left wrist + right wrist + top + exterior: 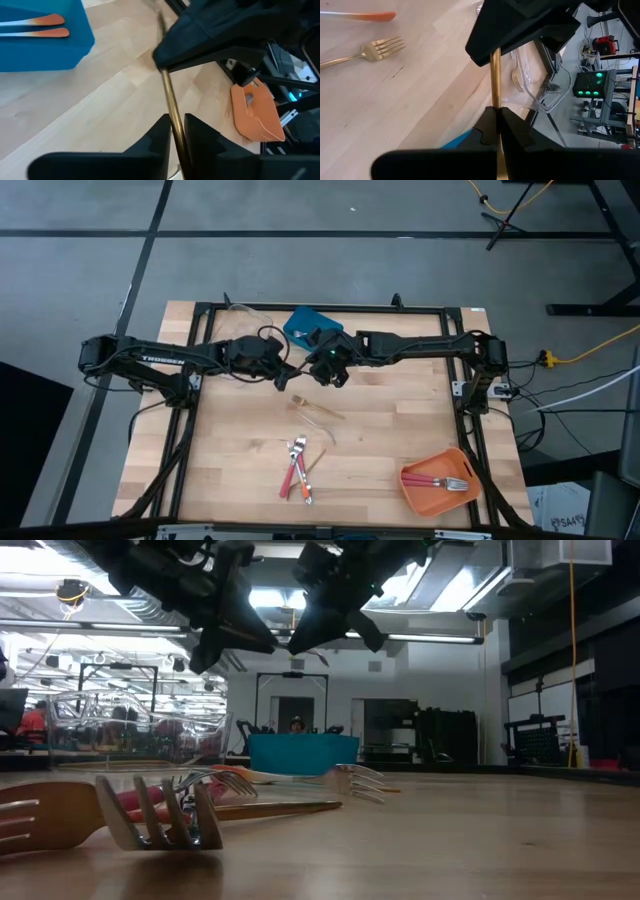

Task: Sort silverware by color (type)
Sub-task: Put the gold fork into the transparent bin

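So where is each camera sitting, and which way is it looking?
High view: above, straight down on the table; both arms show.
Low view: at tabletop height, looking across at forks; both grippers hang above.
Left wrist view: on the left arm, past the left gripper pinching a gold utensil.
Right wrist view: on the right arm, past the right gripper holding it too.
Shared: both wrist views show that one gold utensil between the two grippers.

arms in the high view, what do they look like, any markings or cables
Both arms are dark, slim and jointed. The left arm carries white TROSSEN lettering along its link, and a black cable loops above its wrist. The right arm shows a small teal light near its pincer. Each pincer has two dark, wedge-shaped fingers.
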Action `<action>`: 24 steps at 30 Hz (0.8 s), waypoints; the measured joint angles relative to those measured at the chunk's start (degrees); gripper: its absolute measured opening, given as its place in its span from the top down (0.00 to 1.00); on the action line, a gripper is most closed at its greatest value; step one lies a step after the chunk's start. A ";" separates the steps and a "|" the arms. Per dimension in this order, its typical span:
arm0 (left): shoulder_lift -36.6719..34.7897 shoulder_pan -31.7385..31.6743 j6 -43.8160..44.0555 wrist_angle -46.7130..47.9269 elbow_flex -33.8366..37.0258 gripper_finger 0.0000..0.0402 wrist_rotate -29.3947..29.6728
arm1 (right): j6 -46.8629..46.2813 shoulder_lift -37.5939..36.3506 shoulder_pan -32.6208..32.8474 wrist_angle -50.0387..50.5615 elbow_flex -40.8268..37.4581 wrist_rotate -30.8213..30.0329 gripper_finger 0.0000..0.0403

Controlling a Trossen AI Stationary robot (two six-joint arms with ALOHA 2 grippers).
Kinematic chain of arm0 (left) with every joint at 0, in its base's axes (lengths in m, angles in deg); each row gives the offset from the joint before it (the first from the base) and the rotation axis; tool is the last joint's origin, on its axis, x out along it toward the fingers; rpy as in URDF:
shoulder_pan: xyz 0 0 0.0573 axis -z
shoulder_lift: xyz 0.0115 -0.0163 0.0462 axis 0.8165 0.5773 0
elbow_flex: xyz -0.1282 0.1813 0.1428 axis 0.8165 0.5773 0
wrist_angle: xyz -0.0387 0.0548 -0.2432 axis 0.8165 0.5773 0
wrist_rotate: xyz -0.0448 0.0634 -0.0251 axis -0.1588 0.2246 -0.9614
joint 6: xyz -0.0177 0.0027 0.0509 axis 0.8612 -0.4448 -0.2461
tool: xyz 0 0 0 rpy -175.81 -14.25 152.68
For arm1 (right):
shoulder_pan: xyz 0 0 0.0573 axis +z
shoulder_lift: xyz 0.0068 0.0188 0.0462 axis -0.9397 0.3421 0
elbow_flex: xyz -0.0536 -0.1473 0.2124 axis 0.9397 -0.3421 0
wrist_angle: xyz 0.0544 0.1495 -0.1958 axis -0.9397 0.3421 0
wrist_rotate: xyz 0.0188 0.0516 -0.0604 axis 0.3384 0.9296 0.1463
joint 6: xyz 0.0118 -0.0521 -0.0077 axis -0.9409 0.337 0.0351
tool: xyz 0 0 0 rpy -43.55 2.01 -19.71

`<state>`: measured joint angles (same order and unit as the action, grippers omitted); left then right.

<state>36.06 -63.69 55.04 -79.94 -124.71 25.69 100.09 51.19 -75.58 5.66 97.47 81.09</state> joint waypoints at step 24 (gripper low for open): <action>-0.09 -0.01 0.78 -0.89 -0.11 0.97 1.07 | -0.22 0.00 -0.02 -0.44 0.00 0.32 0.83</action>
<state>35.97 -63.70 55.82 -80.82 -124.82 26.76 99.88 51.19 -75.60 5.23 97.47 81.41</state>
